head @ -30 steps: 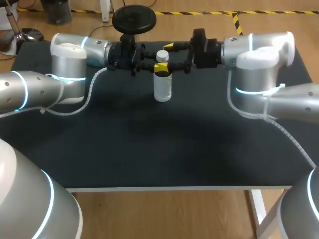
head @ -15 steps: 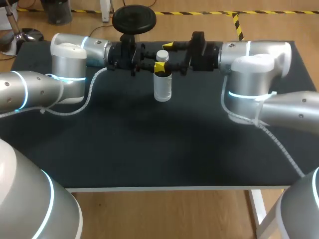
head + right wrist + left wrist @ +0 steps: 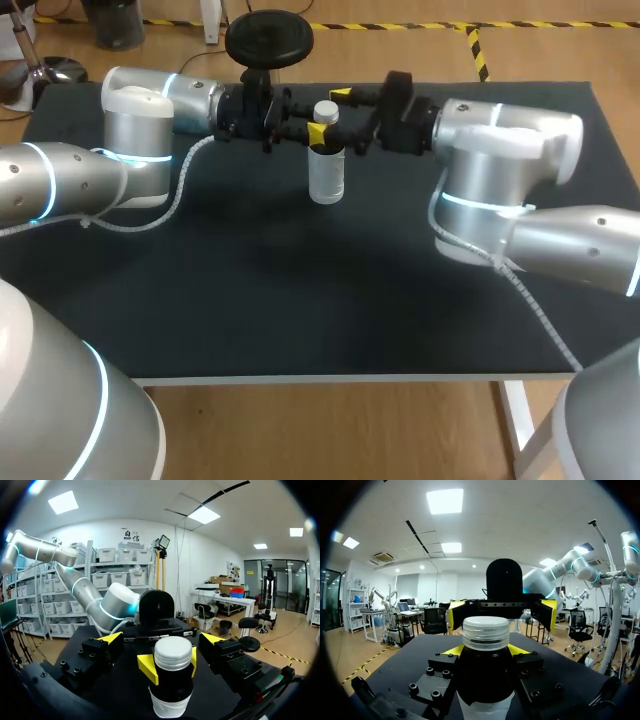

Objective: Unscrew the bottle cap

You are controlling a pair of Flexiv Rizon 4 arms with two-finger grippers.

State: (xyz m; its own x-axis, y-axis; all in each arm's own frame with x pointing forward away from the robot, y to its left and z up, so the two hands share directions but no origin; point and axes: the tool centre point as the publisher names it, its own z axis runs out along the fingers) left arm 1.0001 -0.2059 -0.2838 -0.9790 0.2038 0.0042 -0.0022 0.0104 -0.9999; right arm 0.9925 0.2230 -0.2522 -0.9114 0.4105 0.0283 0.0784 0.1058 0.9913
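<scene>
The bottle [image 3: 327, 178] stands upright far back on the table [image 3: 300, 300], white ribbed cap [image 3: 325, 110] on.

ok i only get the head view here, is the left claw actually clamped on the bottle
Observer: Yes, the right wrist view shows the left claw pinching the bottle from both sides just under the cap.
Operator: and the right claw, on the cap yet
Observer: No, the right claw is open, its yellow tips wide of the cap on either side.
Operator: cap sitting straight
Observer: Left wrist view shows it level on the neck.
</scene>
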